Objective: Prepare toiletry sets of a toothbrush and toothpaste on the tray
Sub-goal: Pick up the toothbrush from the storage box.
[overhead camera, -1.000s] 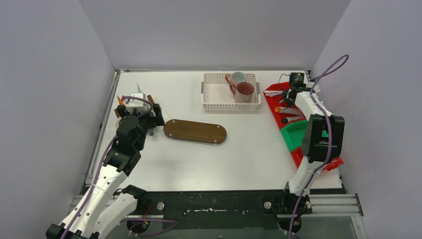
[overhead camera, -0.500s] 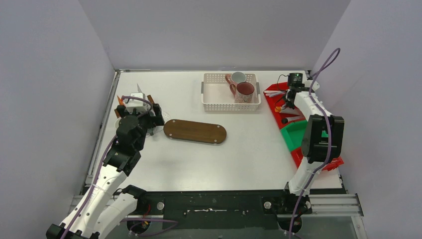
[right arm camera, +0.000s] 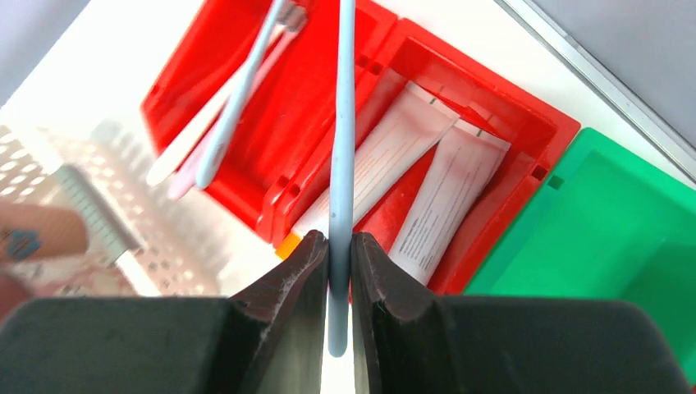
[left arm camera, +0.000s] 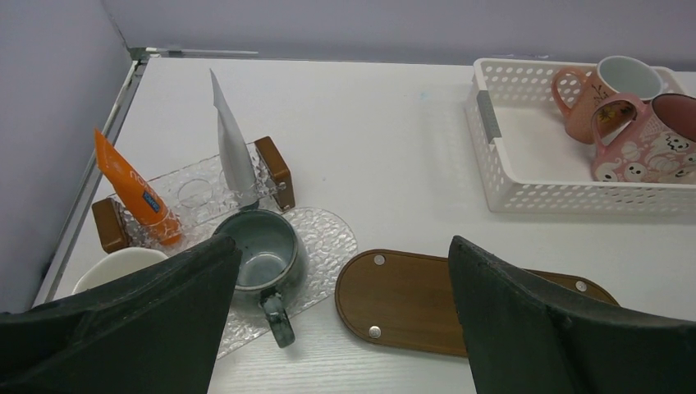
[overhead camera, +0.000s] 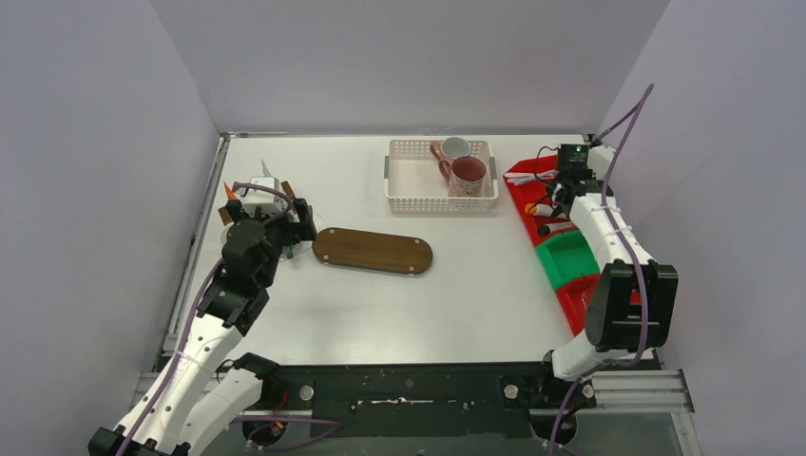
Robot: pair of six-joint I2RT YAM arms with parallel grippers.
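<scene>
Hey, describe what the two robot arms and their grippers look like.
The left arm and right arm both have white links with bulky black joints, and a purple cable runs along each. The left gripper and right gripper have dark, matte, wedge-shaped fingers.

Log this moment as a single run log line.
right pincer: shut on blue toothbrush, over red bin | left pincer: open, near dark green mug | wooden tray: no mug on it
</scene>
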